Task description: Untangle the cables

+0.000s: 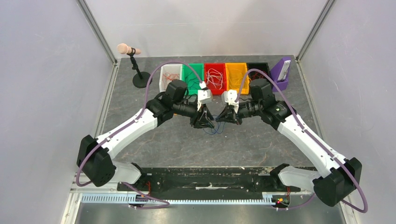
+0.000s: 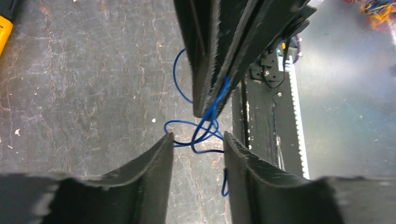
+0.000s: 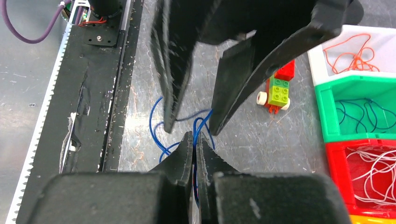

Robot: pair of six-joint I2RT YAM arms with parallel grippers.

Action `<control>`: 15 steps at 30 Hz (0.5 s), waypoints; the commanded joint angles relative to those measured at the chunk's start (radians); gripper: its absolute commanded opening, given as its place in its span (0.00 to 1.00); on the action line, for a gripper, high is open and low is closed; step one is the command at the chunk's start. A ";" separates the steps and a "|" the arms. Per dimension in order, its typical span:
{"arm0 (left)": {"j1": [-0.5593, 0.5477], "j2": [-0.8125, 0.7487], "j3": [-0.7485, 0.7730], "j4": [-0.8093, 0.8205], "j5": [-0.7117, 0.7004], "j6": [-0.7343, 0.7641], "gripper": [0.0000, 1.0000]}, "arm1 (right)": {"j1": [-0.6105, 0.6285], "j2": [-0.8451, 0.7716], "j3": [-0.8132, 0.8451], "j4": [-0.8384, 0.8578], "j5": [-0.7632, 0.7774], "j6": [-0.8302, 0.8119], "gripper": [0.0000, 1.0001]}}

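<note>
Near bench edge: black rail between the arm bases. Mid-bench, both claws meet tip to tip at a small loose bunch of blue cables held above the bench.

Right claw: fingers pressed together, pinching a blue strand at the tips. Left claw: fingers clearly apart, blue loops lying in the gap, nothing clamped.

Just beyond the claws: small brick toy, red and green with white wheels.

Far side, row of bins, left to right:
- white bin with orange cables
- green bin with dark cables
- red bin with white cables
- orange bin
- black bin, contents can't tell

Purple holder at right end of the row. Microphone on a stand at far left corner.
</note>
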 commanded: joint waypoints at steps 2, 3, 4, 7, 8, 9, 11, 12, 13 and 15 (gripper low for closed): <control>-0.014 -0.010 -0.033 0.107 -0.027 0.020 0.28 | 0.016 -0.026 0.050 0.043 -0.029 -0.027 0.00; -0.013 -0.017 -0.033 0.104 -0.025 0.026 0.12 | 0.015 -0.024 0.051 0.045 -0.022 -0.028 0.00; -0.013 -0.027 -0.035 0.104 -0.031 0.029 0.03 | 0.015 -0.023 0.050 0.045 -0.008 -0.030 0.00; -0.006 -0.074 -0.064 0.138 -0.065 0.002 0.02 | 0.016 -0.028 0.046 0.041 0.030 -0.047 0.01; 0.006 -0.090 -0.075 0.166 -0.068 -0.032 0.02 | 0.016 -0.030 0.043 0.049 0.053 -0.037 0.09; 0.025 -0.101 -0.082 0.201 -0.068 -0.085 0.02 | 0.014 -0.030 0.041 0.075 0.095 0.009 0.25; 0.081 -0.098 -0.084 0.254 -0.068 -0.189 0.02 | -0.002 -0.023 0.054 0.107 0.176 0.084 0.50; 0.108 -0.088 -0.078 0.266 -0.077 -0.222 0.02 | -0.021 -0.016 0.066 0.120 0.200 0.116 0.67; 0.138 -0.075 -0.066 0.269 -0.120 -0.247 0.02 | -0.057 -0.009 0.074 0.134 0.208 0.145 0.78; 0.188 -0.033 -0.035 0.276 -0.243 -0.284 0.02 | -0.142 0.008 0.088 0.178 0.194 0.217 0.90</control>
